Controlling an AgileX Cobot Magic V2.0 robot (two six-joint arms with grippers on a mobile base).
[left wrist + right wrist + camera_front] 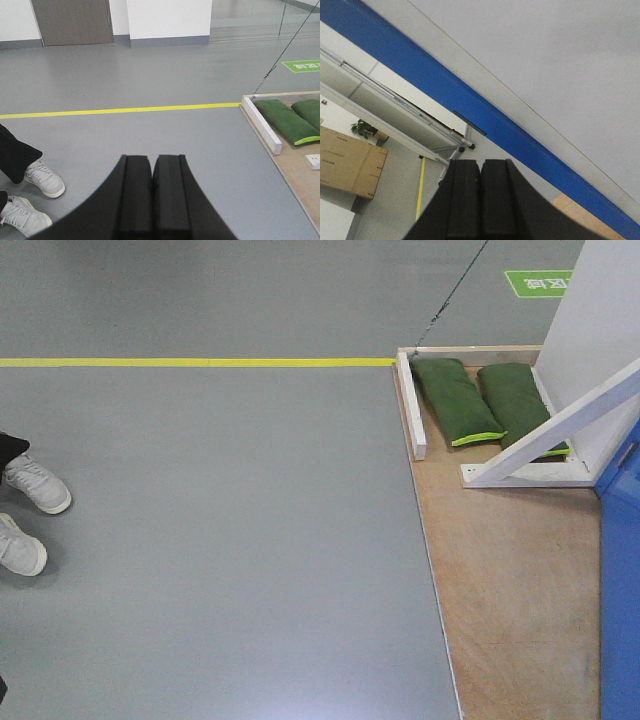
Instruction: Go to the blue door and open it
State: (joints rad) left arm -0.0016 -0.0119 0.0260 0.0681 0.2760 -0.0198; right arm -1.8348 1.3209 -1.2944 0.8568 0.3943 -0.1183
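Facing: a smooth grey floor (220, 540) fills most of the front view, with a yellow tape line (200, 362) running left to right across its far part.
Door: there's the blue door (622, 600), a glossy bright-blue flat panel, standing at the near right edge of the front view on a bare plywood base board (510, 580). No handle shows from here.
Left arm: the black left gripper (152, 195) has its pads pressed together with only a thin seam between them, gripping nothing. It points out over the floor towards the tape line. The door is outside this wrist view, and only the base board's corner shows at far right.
Right arm: the black right gripper (480, 200) also has its pads squeezed flat against each other, with nothing between them. The blue door (445, 92) cuts a diagonal band from upper left to lower right, beyond the fingertips and apart from them.
Braces: white wooden braces (560, 430) slant down onto the base board, just left of the door.
Sandbags: two dark green sandbags (455, 400) with lime edging lie side by side at the far end of the board.
Bystander: white sneakers (35, 485) stand at the left edge, well apart from the board.
Background: brown cardboard boxes (350, 160) sit far left in the right wrist view.
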